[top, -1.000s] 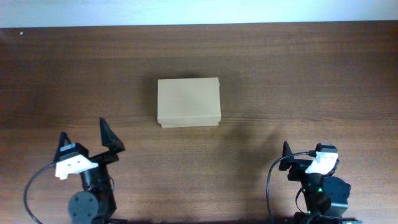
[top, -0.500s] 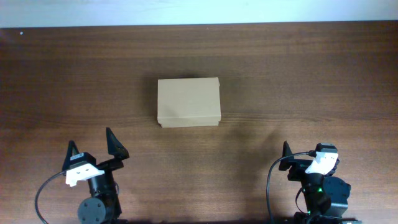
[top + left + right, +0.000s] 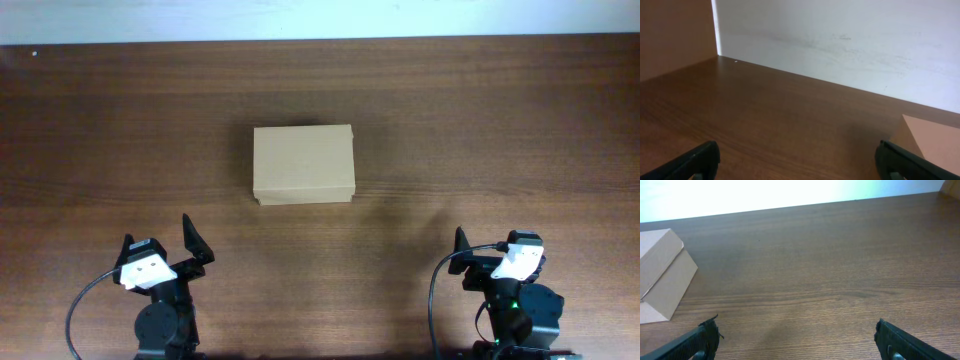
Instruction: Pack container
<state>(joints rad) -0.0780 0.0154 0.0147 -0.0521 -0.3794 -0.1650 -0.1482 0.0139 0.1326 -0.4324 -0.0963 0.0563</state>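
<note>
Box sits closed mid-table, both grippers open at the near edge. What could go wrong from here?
1. The cardboard box stands free on the table with nothing bracing it. Prying at its top would likely slide it rather than open it.
2. The left gripper camera catches only a corner of the box at its right edge, so its approach may be misaimed.
3. No view shows anything to pack.

A dark wooden table (image 3: 480, 120) meets a white wall (image 3: 300, 18) behind.
</note>
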